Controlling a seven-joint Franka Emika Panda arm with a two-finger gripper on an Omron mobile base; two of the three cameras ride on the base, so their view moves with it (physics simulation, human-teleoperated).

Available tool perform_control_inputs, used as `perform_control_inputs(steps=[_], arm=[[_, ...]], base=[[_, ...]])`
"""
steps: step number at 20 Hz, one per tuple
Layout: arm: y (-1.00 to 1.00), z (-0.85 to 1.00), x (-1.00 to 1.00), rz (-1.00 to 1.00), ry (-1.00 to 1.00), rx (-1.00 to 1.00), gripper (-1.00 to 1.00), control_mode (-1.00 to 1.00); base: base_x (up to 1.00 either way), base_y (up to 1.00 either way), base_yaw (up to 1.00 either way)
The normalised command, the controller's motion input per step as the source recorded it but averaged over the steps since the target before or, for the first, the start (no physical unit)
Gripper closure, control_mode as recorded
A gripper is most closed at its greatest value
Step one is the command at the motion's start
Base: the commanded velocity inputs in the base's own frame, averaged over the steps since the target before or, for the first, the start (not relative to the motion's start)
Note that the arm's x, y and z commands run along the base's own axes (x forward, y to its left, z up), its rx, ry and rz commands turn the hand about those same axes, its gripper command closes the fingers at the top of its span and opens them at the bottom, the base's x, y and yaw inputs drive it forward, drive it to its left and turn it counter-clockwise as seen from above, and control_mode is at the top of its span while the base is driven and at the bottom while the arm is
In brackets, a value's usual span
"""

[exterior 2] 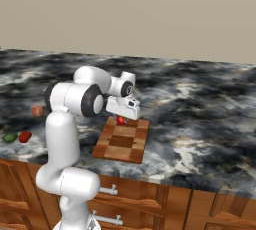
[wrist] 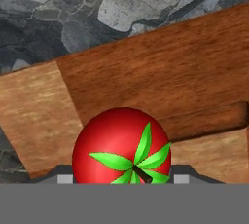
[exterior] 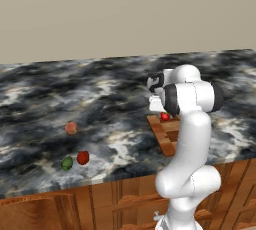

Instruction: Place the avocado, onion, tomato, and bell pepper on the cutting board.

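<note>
The bright red tomato (wrist: 121, 142) with its green leafy top sits between my fingertips (wrist: 64, 177); my gripper (exterior 2: 123, 116) is shut on it. It hangs at the far end of the checkered cutting board (exterior 2: 122, 144), and I cannot tell whether it touches the wood. In the left base view the tomato (exterior: 164, 116) shows under the gripper (exterior: 162, 111), above the board (exterior: 161, 130). Far to the left on the counter lie the pinkish onion (exterior: 71, 128), the dark green avocado (exterior: 66, 163) and the deeper-red bell pepper (exterior: 83, 157), the last two side by side near the front edge.
The dark marbled counter (exterior: 115, 99) runs wide behind and around the board, ending at a plain beige wall. Wooden drawers with handles (exterior 2: 107, 190) sit below the front edge. My own arm (exterior: 192, 139) hides the board's right part in the left base view.
</note>
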Motion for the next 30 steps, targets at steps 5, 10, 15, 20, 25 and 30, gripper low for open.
perform_control_inputs(steps=[5,10,15,20,25,30], arm=[[0.0,-0.26,-0.06,0.0,0.0,0.0,1.0,-1.0],[0.0,-0.06,-0.14,0.0,-0.01,0.0,-1.0,-1.0],[0.05,0.0,-0.32,0.0,-0.01,0.0,-1.0,-1.0],[0.23,0.1,-0.08,0.0,0.0,-0.03,-1.0,-1.0],[0.11,0.4,0.0,0.02,0.0,-0.07,-1.0,-1.0],[0.04,0.52,-0.15,0.02,-0.01,-0.11,-1.0,-1.0]], base=[[0.0,0.0,0.0],[0.0,0.0,0.0],[0.0,0.0,0.0],[0.0,0.0,0.0],[0.0,0.0,0.0],[0.0,0.0,0.0]])
